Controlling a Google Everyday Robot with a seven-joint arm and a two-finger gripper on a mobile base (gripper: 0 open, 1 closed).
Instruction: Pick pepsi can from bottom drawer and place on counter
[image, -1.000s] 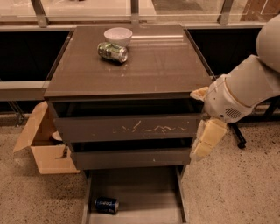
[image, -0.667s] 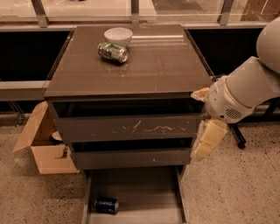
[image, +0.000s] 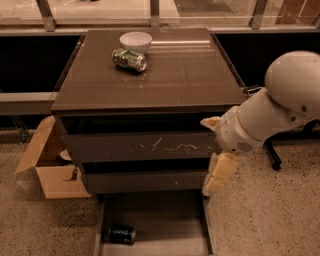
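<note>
The pepsi can (image: 121, 234), small and blue, lies on its side at the left of the bottom drawer (image: 165, 225), which is pulled open at floor level. The counter (image: 185, 70) is the wide glossy top of the cabinet. My gripper (image: 219, 174) hangs at the cabinet's right front corner, pointing down, beside the right rail of the open drawer and well right of the can. It holds nothing that I can see.
A green and silver can (image: 129, 59) lies on its side on the counter next to a white bowl (image: 135, 41). An open cardboard box (image: 47, 165) stands on the floor left of the cabinet. Two scratched drawer fronts (image: 145, 147) are above the open drawer.
</note>
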